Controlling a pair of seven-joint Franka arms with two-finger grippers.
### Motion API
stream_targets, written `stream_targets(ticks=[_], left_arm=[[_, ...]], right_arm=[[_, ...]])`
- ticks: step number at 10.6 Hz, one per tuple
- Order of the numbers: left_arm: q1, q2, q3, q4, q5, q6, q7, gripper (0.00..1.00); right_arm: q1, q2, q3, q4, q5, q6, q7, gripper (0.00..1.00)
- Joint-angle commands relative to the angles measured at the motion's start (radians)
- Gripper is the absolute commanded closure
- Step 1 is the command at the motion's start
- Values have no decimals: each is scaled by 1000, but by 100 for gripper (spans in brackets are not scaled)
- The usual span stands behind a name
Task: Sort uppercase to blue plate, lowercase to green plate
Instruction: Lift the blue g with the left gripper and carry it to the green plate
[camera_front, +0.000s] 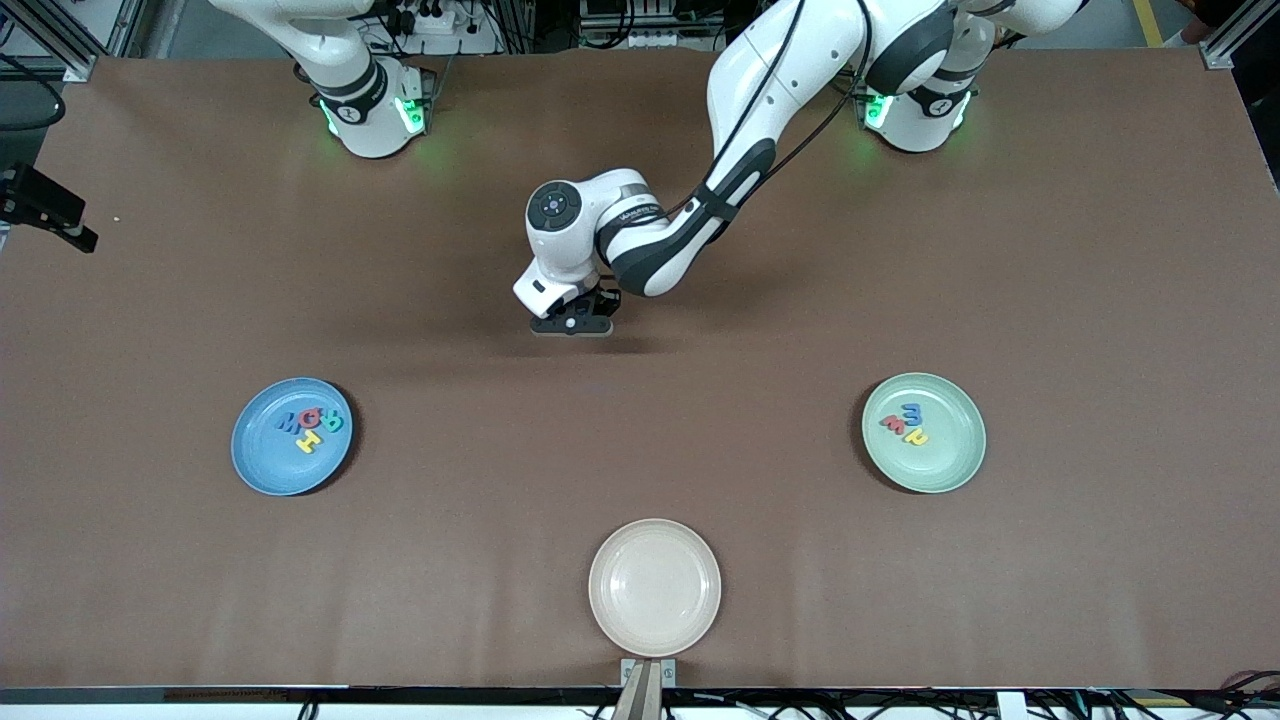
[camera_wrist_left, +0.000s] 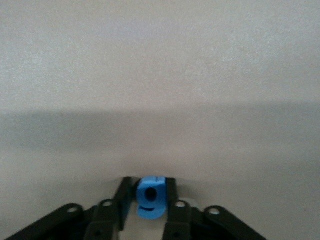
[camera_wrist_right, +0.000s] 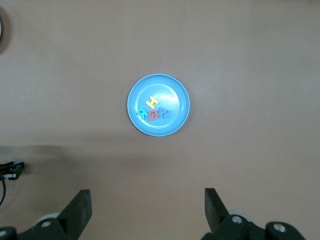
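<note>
My left gripper (camera_front: 572, 322) is down at the middle of the brown table, shut on a small blue lowercase g (camera_wrist_left: 151, 197) that stands pinched between its black fingers (camera_wrist_left: 171, 187). The blue plate (camera_front: 262, 470) lies toward the right arm's end and holds the uppercase letters (camera_front: 311, 426): blue, red, teal and a yellow H. The green plate (camera_front: 950, 455) lies toward the left arm's end with three lowercase letters (camera_front: 908, 424) in it. My right gripper (camera_wrist_right: 147, 192) hangs open and empty high above the table beside the blue plate (camera_wrist_right: 165, 129); its fingers show at the edge of the front view.
An empty beige plate (camera_front: 654, 587) sits near the table's front edge, midway between the two coloured plates. My black right gripper (camera_front: 45, 208) sticks in at the right arm's end. Bare brown table surrounds the plates.
</note>
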Motion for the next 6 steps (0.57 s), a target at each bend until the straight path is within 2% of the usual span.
stream_targets(ticks=[1,2,4,6], left_arm=[[-6,11,12,17,-26,1,27,94],[-6,6,12,15,-25,-1,26,100],[23,-35,14,9,-19,-10,18,100],[99,-120,14,1,-14,-66,29,100]], right_arm=[[-9,0,12,5,-5,-2,17,0],[-9,0,12,5,-8,-2,17,0],[-12,-1,11,5,-8,-6,17,0],[-12,-1,11,5,-8,-10,17,0]])
